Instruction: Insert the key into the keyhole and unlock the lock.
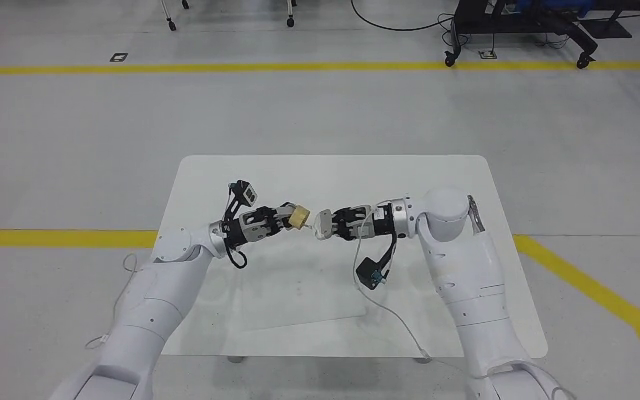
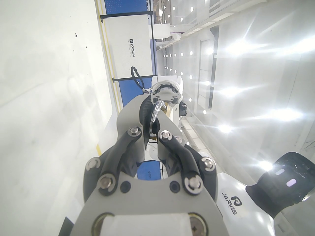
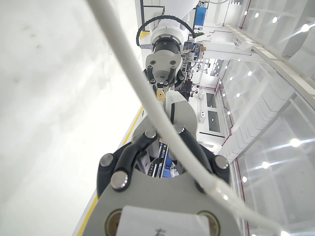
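Observation:
Both arms meet in the air above the middle of the white table (image 1: 420, 180). My left gripper (image 1: 290, 217) is shut on a brass padlock (image 1: 298, 216). In the left wrist view the padlock's silver shackle and brass body (image 2: 169, 111) sit between the grey fingers (image 2: 131, 116). My right gripper (image 1: 322, 222) faces it tip to tip, shut on a small key that points at the padlock (image 3: 160, 95). A white cable mostly hides the key. I cannot tell whether the key is inside the keyhole.
A white cable (image 3: 137, 79) crosses the right wrist view in front of the right gripper's fingers. A black camera unit (image 1: 370, 272) hangs under the right forearm. Yellow floor lines (image 1: 300, 68) run beyond the table.

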You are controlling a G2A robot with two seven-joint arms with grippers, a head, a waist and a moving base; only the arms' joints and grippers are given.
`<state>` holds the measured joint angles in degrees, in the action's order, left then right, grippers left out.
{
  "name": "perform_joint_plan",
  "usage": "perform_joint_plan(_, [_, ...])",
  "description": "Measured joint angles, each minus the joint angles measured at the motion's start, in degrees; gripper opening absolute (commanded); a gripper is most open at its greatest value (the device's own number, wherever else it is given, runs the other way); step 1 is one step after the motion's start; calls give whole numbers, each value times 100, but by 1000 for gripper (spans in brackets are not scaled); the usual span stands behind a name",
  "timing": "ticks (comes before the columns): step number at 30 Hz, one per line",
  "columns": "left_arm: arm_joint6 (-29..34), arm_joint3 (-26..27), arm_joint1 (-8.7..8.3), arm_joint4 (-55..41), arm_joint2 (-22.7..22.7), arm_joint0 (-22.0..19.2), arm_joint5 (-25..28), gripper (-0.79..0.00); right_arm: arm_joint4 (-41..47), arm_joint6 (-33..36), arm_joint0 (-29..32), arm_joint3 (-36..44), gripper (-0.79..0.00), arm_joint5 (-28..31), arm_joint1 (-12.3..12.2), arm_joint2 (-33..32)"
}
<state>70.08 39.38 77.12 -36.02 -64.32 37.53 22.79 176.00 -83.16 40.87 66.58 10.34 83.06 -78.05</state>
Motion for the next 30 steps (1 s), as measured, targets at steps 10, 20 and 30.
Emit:
perform_joint_plan(10, [-47,78,-5,72,3,34,-25,-785,-15,125,-26,-43,-785,1,-8,100])
perform_joint_plan(20, [-75,104,-25,74,-47,47,-99,-785,-5,182,-5,17,-785,5,-69,138])
perform_joint_plan(30, [-92,125,-27,148,-25,50,-168,-785,-52,312,21,123,-785,-27,-121,205])
